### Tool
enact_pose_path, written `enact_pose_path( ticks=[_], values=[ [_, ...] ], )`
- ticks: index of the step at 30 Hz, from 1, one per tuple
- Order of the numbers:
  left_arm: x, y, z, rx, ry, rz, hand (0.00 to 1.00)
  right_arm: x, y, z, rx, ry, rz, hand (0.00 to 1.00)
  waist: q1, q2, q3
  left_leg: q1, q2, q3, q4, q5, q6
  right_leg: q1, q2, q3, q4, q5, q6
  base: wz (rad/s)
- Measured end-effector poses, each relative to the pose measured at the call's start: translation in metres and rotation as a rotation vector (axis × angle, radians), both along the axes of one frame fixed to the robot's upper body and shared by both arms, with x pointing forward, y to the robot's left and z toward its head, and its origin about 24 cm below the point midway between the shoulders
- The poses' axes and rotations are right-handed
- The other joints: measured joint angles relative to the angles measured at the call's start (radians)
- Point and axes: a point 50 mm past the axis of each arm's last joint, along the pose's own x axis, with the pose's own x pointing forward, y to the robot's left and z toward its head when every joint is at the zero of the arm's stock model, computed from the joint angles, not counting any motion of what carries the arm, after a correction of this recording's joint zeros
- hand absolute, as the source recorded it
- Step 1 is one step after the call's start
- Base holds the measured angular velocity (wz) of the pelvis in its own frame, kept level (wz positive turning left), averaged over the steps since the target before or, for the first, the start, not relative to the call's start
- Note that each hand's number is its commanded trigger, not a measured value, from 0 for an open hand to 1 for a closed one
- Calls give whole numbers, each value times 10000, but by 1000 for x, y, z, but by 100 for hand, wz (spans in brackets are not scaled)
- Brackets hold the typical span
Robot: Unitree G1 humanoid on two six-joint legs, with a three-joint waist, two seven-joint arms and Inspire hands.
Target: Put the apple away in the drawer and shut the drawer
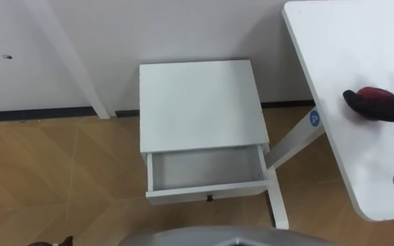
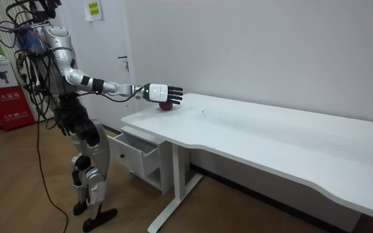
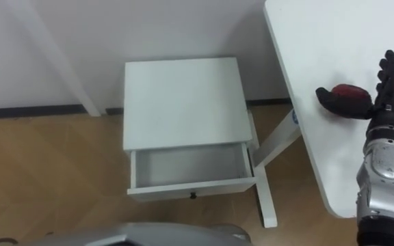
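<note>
A red apple [image 1: 376, 93] lies on the white table [image 1: 347, 48] near its left edge, also seen in the room view [image 2: 166, 106]. My right hand [image 3: 382, 109] reaches over the table and is open. Its thumb lies along the apple's near side and its fingers [image 3: 390, 74] stand straight just right of it. To the table's left, low on the floor, a white bedside cabinet [image 1: 200, 102] has its drawer [image 1: 207, 171] pulled out towards me, with nothing inside. A dark bit of my left hand [image 1: 63, 241] shows at the bottom left edge.
The table's slanted white leg [image 1: 294, 140] runs down beside the drawer's right corner. A white wall with a dark skirting board [image 1: 33, 113] stands behind the cabinet. Wooden floor [image 1: 60, 178] lies left of the cabinet. The white strip on the wall is the door's frame.
</note>
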Motion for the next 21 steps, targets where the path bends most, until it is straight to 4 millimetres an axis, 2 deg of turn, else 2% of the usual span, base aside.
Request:
enact_pose_path(
  ticks=[3,5,16,17,18,19,20,21],
  values=[
    [0,1,0,48,-18,-21,0,-5,-3,-8,91,304,-157,0,10,-42,-68,5,-2,-14,0,0,0,31,2,-21,-15,2,-1,1],
    [0,0,0,38,-54,-43,0,-11,-5,-17,232,723,-317,0,16,-72,-86,2,-2,-19,-1,-1,0,39,3,-35,-11,3,-2,0],
    [1,1,1,56,-109,-60,0,-16,-6,-23,97,1118,-178,0,8,-3,-86,-74,12,-15,62,-29,36,43,7,-60,-119,15,-13,0],
    [1,1,1,57,-108,-63,0,-16,-6,-23,55,1125,-174,22,-1,20,-78,-82,14,-17,62,-29,37,38,11,-74,-147,29,3,4],
    [0,1,1,61,-90,-80,0,-16,-6,-23,22,1140,-178,68,-9,21,-79,-77,14,-16,60,-29,37,46,11,-73,-157,35,11,3],
    [0,1,1,64,-76,-93,0,-16,-6,-23,3,1152,-174,76,-9,26,-79,-73,14,-16,59,-29,37,52,10,-71,-159,36,13,0],
    [-1,1,1,73,-59,-119,0,-17,-7,-24,-44,1159,-187,100,-16,23,-82,-68,10,-16,58,-29,37,66,7,-74,-163,40,16,0],
    [0,1,1,74,-61,-125,0,-18,-7,-25,-99,1160,-275,100,-21,11,-90,-65,9,-17,57,-29,37,85,8,-81,-155,44,17,0]
  ],
)
